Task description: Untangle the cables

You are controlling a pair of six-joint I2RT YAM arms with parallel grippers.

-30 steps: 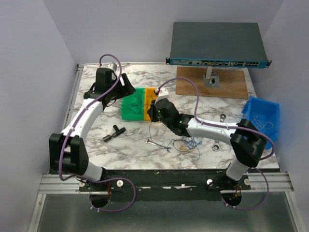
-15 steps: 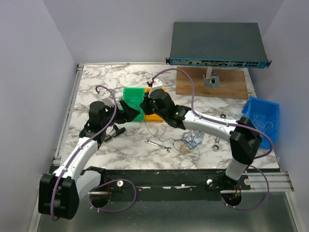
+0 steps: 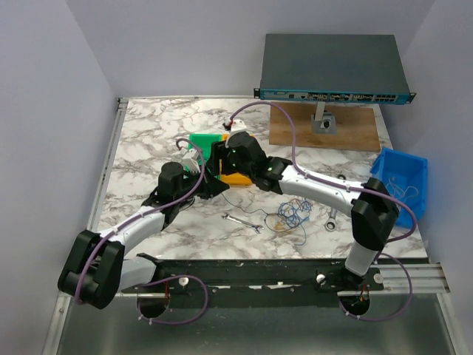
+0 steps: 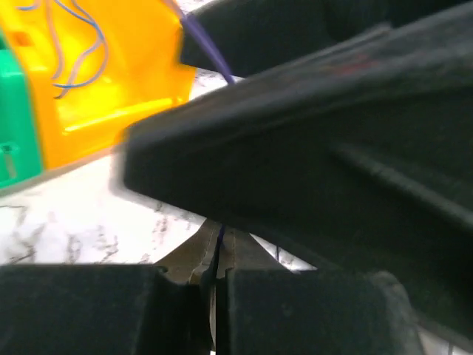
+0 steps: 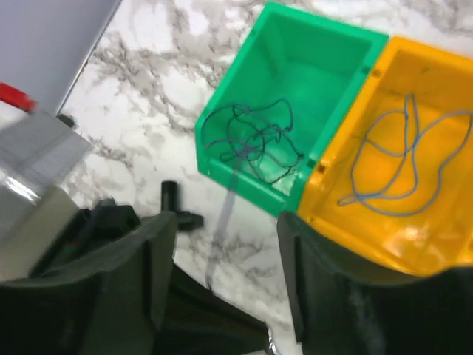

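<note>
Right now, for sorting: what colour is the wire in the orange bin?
Wire: blue; right wrist view.

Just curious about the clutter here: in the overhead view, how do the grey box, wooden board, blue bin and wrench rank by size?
Largest to smallest:
1. grey box
2. wooden board
3. blue bin
4. wrench
The box sits raised, nearer the camera, so the first two are less sure.

Cables (image 3: pixel 290 215) lie in a loose blue tangle; one strand (image 4: pixel 219 238) seemingly stretched taut.

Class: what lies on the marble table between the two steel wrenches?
A tangle of thin blue wires, between the slim steel wrench and ring-ended steel wrench, in the top view.
</note>
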